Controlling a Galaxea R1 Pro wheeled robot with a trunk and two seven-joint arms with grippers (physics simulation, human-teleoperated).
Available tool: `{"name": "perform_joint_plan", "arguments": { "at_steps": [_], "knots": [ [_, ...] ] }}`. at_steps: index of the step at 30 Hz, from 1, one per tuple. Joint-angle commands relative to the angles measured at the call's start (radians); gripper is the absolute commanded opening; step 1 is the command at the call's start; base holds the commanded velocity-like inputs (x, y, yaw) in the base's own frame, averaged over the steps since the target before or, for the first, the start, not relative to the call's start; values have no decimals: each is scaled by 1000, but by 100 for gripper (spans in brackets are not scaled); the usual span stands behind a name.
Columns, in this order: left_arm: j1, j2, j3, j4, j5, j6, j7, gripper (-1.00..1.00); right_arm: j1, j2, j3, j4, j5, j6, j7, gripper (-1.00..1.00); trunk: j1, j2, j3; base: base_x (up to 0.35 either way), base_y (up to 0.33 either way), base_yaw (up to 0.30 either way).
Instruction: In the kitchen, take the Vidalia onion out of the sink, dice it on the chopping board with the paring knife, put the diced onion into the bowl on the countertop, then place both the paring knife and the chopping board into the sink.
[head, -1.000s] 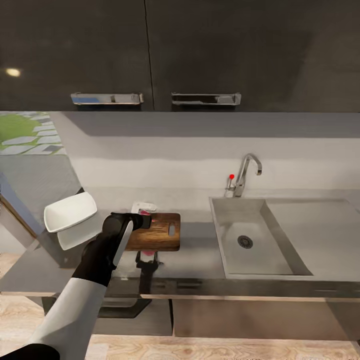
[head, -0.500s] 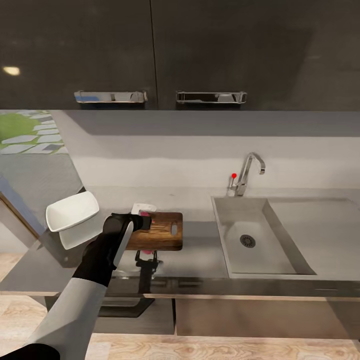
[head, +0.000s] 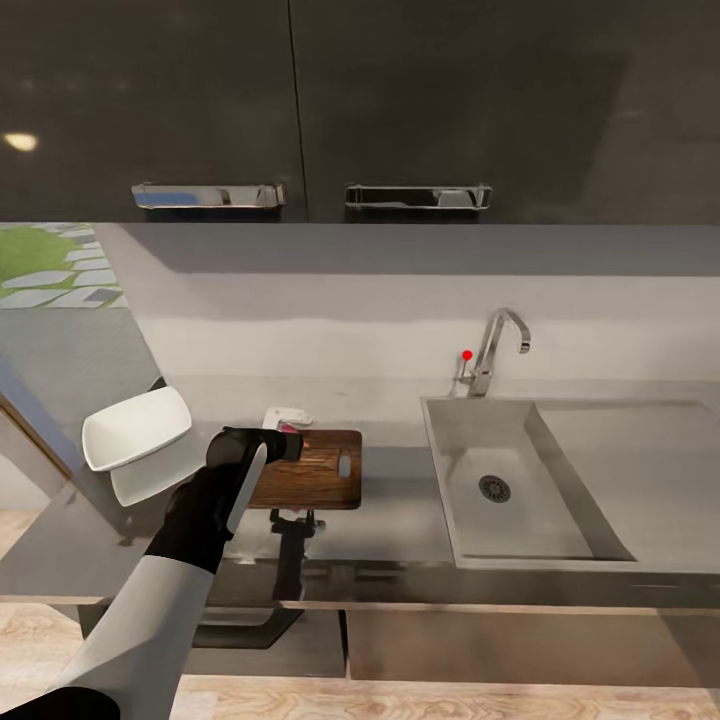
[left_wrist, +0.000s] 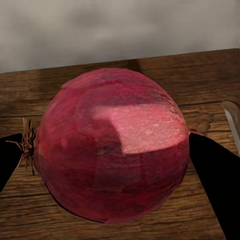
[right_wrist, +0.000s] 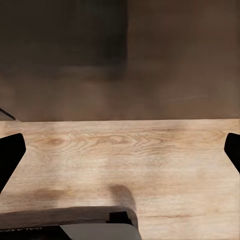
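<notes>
The Vidalia onion (left_wrist: 112, 150), dark red and round, sits between the two black fingers (left_wrist: 215, 172) of my left gripper (left_wrist: 112, 160), which is shut on it. In the head view the left gripper (head: 288, 440) holds the onion (head: 291, 429) over the far left corner of the chopping board (head: 315, 478) on the countertop (head: 400, 520). Whether it rests on the wood I cannot tell. The white bowl (head: 135, 428) stands left of the board. The sink (head: 437, 470) lies to the right with nothing in its basin. The paring knife is out of view. My right gripper (right_wrist: 120, 155) is open with nothing between its fingers.
A chrome tap (head: 492, 345) with a red knob stands behind the sink, and a flat draining board (head: 630, 460) lies to its right. Dark wall cabinets (head: 300, 100) hang above the counter. A small white object (head: 287, 413) lies behind the board. The right wrist view looks down at wooden floor (right_wrist: 125, 150).
The head camera has shifted slightly. My left gripper stays shut on the onion at the board's far left corner.
</notes>
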Motion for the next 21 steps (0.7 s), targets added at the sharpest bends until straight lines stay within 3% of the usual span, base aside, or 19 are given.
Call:
{"name": "perform_joint_plan", "arguments": {
  "at_steps": [1, 21],
  "knots": [
    [-1, 0, -1, -1, 0, 5, 3, -100, -1, -1, 5, 0, 1, -2, -9, 100, 1, -2, -2, 5, -3, 0],
    [-1, 0, -1, 2, 1, 5, 3, -100, -1, 1, 5, 0, 0, 0, -9, 100, 1, -2, -13, 0, 0, 0]
  ]
}}
